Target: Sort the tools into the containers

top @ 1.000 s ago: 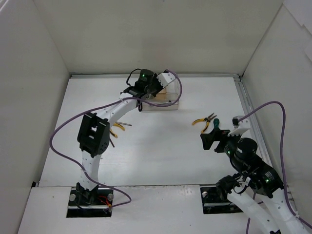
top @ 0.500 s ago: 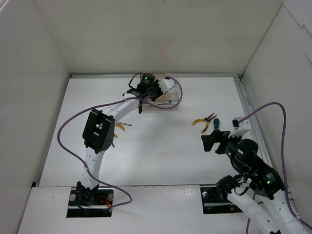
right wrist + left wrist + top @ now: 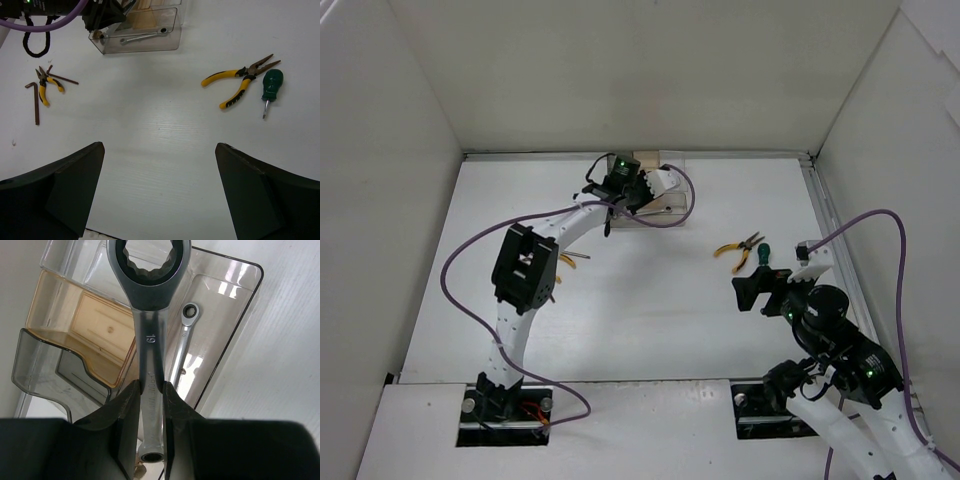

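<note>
My left gripper [image 3: 150, 390] is shut on a large silver wrench [image 3: 148, 315] marked 19, held over the clear organizer box [image 3: 235, 330] with its tan middle compartment [image 3: 90, 325]. A smaller silver wrench [image 3: 182, 340] lies in the box's long low tray; it also shows in the right wrist view [image 3: 145, 36]. In the top view the left gripper [image 3: 620, 188] is at the box [image 3: 665, 205]. My right gripper [image 3: 160, 165] is open and empty above bare table. Yellow-handled pliers [image 3: 240, 80] and a green-handled screwdriver [image 3: 270, 87] lie ahead of it to the right.
At the left of the right wrist view lie small yellow-handled pliers [image 3: 44, 89], a black L-shaped hex key [image 3: 35, 102] and a thin dark rod [image 3: 64, 79]. The left arm's purple cable [image 3: 45, 22] hangs by the box. White walls enclose the table.
The left arm has moved a little lower over the box, carrying the wrench. The right arm has not moved.
</note>
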Robot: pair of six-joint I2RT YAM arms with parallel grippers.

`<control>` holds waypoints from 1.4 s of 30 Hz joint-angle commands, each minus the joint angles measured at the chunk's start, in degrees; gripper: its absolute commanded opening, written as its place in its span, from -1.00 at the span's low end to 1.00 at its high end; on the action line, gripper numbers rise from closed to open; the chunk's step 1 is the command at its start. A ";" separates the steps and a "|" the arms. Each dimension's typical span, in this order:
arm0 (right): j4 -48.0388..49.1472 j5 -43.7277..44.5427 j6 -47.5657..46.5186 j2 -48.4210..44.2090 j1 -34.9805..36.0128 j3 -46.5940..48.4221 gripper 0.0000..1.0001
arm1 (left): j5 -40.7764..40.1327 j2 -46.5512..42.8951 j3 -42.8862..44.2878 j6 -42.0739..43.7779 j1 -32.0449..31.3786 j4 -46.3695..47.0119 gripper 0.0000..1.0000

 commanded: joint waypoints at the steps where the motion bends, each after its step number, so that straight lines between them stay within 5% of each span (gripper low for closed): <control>1: 3.01 1.07 -0.94 1.23 -0.22 1.82 0.84 | -1.30 -1.97 3.88 2.18 -0.18 3.81 -1.00; 15: 3.01 2.04 -0.59 1.23 -0.13 1.56 0.86 | -3.41 -2.41 3.18 -2.21 -0.70 3.10 -0.45; 21: 3.01 3.79 -0.24 1.75 -0.30 2.00 0.87 | -3.59 -3.81 3.17 -5.28 -1.75 5.38 -0.06; 26: 2.84 10.98 1.43 5.61 -0.13 3.67 0.86 | -6.92 -7.85 3.26 -15.55 -1.76 8.73 0.30; 32: 1.96 17.68 3.63 18.59 -1.35 8.59 0.73 | -17.03 -16.81 -0.07 -33.73 -1.76 5.23 0.96; 37: 2.13 17.51 4.42 29.34 -4.25 13.51 0.72 | -18.27 -26.03 -4.46 -44.91 2.98 -10.48 0.99; 42: 5.55 12.69 3.72 40.50 -8.65 16.94 0.63 | -19.05 -40.68 -23.34 -50.37 8.08 -12.55 0.99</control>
